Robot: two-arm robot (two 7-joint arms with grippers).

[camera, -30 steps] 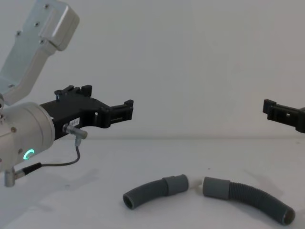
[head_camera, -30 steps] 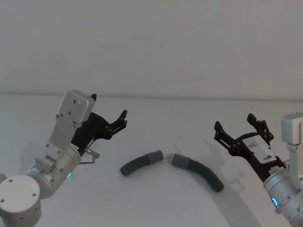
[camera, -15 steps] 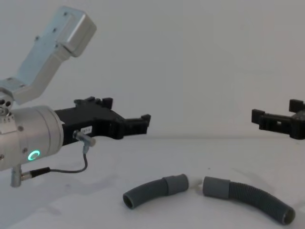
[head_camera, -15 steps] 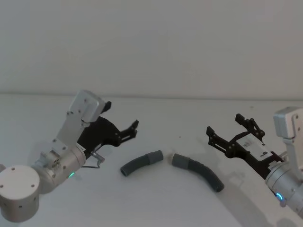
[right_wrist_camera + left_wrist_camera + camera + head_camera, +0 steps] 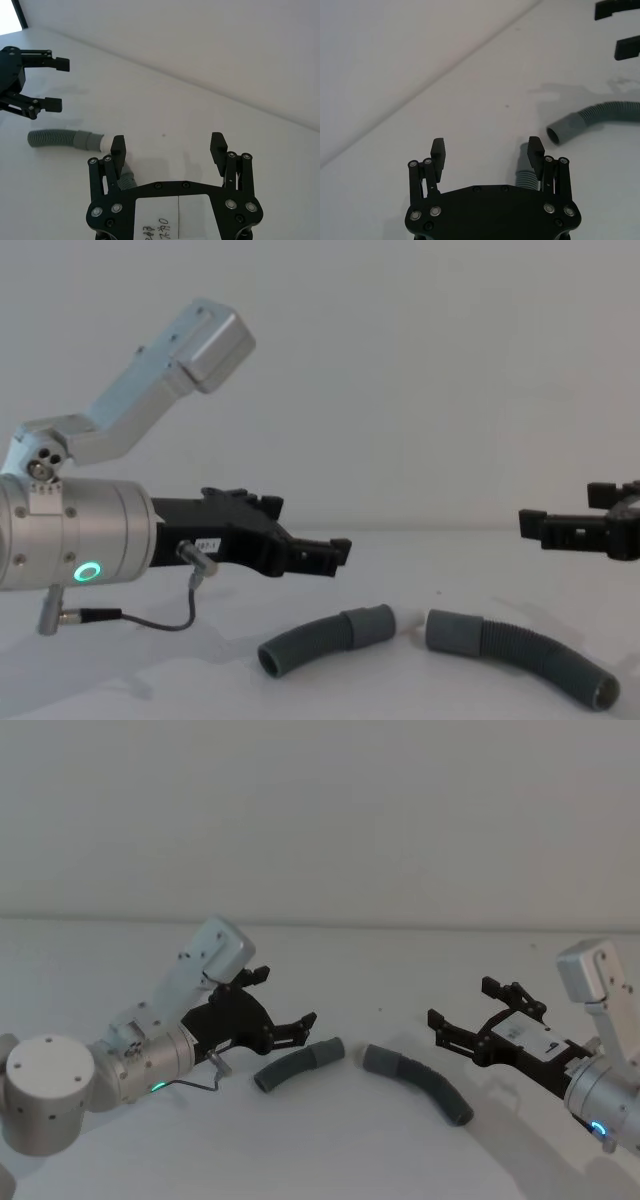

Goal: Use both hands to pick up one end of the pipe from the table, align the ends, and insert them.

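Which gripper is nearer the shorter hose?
Left. The left gripper hovers close beside the shorter hose, jaws open. The right gripper hangs farther off, on the longer hose's side, jaws open too.

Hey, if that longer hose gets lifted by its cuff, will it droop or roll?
Probably bends a little: the longer hose is ribbed and lies curved. Its smooth cuff may be slippery. The curve should keep it from rolling.
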